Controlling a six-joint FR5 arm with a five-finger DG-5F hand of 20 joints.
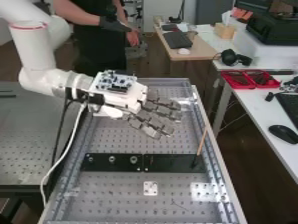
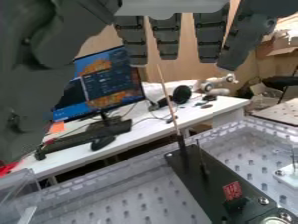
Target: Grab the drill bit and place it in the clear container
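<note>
Beyond the fingertips and lower down, on the side of the hand (image 1: 150, 125) facing the bench's near end, stands what I take to be the drill bit (image 2: 201, 159): a thin dark rod set upright in the black holder plate (image 1: 169, 163), its long axis running up from the bench. That is what the coming move turns on. The hand is well apart from it, fingers out nearly straight and a little spread, with nothing in them, and they point across the bench rather than at the rod. Reaching it seems to call for a shift toward the near end and a descent, then a turn of the wrist so that thumb and fingers can close from either side of the upright shank. Just beside the rod rises a wooden-handled brush (image 1: 202, 141), taller and slightly tilted, and a broad approach could knock it or gather it in by mistake. Round metal fittings (image 1: 134, 159) sit farther along the same plate, back toward the arm's side. What looks like the clear container (image 2: 20, 186) lies on the thumb's side of the hand, away from the plate, so the carry would follow a clean upward pull. I judge the task barely begun, the grasp first.
</note>
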